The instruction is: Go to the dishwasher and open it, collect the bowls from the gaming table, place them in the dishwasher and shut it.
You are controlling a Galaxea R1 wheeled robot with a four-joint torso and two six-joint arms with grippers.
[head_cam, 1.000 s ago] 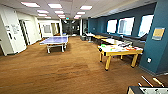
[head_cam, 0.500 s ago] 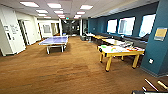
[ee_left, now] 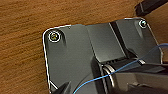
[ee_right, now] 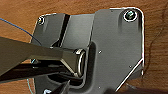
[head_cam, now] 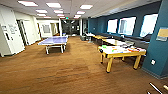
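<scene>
The gaming table [head_cam: 110, 54], white-topped with a bright yellow edge and yellow legs, stands at the right of the head view near the blue wall. On its top lie small bright items, a lime green one [head_cam: 104, 46] and orange and yellow ones [head_cam: 117, 50], likely the bowls, but too small to tell apart. The dishwasher is out of view. Both wrist views look down past the robot's dark plate [ee_left: 82, 57] [ee_right: 110, 45] onto wooden flooring.
A blue table-tennis table [head_cam: 53, 40] stands ahead to the left. More tables [head_cam: 113, 41] line the windowed blue wall behind the gaming table. White cabinets and doors [head_cam: 8, 35] run along the left wall. Brown wood floor [head_cam: 62, 72] stretches between.
The whole head view has shifted only slightly, so the camera has moved a little. No object in the room has moved.
</scene>
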